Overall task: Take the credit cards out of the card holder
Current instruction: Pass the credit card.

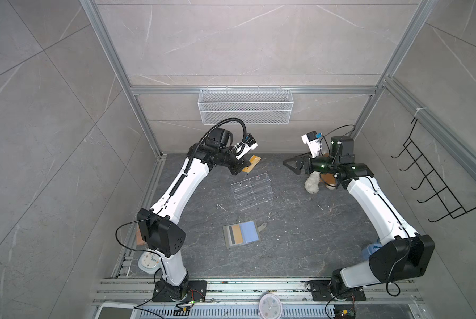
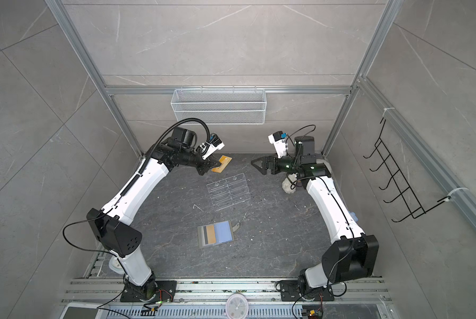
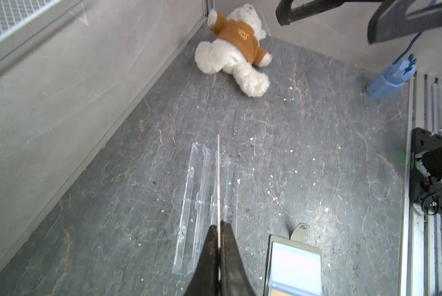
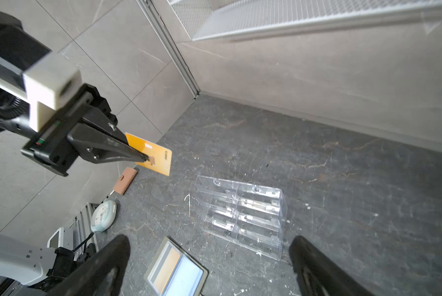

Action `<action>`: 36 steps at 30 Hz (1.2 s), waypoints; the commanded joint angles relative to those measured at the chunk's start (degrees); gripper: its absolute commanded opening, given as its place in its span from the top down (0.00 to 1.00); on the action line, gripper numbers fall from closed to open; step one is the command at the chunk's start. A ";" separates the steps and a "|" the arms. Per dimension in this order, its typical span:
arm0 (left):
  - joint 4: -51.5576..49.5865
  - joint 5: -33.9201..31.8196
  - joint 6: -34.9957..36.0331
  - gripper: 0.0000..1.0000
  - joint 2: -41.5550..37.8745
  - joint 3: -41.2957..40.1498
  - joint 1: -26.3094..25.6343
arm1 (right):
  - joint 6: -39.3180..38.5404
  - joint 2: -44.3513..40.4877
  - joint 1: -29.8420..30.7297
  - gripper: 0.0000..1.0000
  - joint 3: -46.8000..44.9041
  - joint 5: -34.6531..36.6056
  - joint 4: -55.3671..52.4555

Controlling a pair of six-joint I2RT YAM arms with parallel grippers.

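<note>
The grey card holder (image 1: 254, 221) (image 2: 229, 222) (image 4: 161, 249) lies open on the dark table, near the front centre. One gold-orange credit card (image 1: 237, 233) (image 2: 210, 234) (image 4: 164, 266) sits in its slots beside the light blue panel (image 3: 294, 266). My left gripper (image 1: 241, 168) (image 2: 213, 165) (image 3: 219, 226) (image 4: 144, 157) is shut on a second credit card (image 1: 252, 162) (image 2: 223, 163) (image 4: 158, 160), held in the air above the back middle of the table. The left wrist view shows that card edge-on (image 3: 218, 179). My right gripper (image 1: 290, 167) (image 2: 258, 167) (image 4: 209, 246) hangs wide open and empty at the far right.
A clear acrylic tiered stand (image 1: 252, 192) (image 2: 228, 192) (image 3: 204, 194) (image 4: 243, 217) lies between the arms. A white teddy bear (image 3: 235, 51) (image 1: 312, 185) lies under the right arm. A tan wallet (image 4: 125, 180) and a small clock (image 4: 103, 216) sit by the left wall. A wire basket (image 1: 245, 106) hangs on the back wall.
</note>
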 commanded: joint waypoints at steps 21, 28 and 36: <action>51.85 27.55 -46.01 1.00 -7.16 -21.30 1.41 | 21.33 4.85 3.29 0.28 -4.28 -15.55 34.01; 58.48 31.74 -50.88 1.00 -5.67 -21.35 1.32 | 23.72 6.81 4.52 0.42 -5.45 -17.14 39.25; 61.12 34.14 -51.83 1.00 -5.66 -22.35 0.64 | 26.14 8.01 4.64 0.63 -4.87 -20.33 43.78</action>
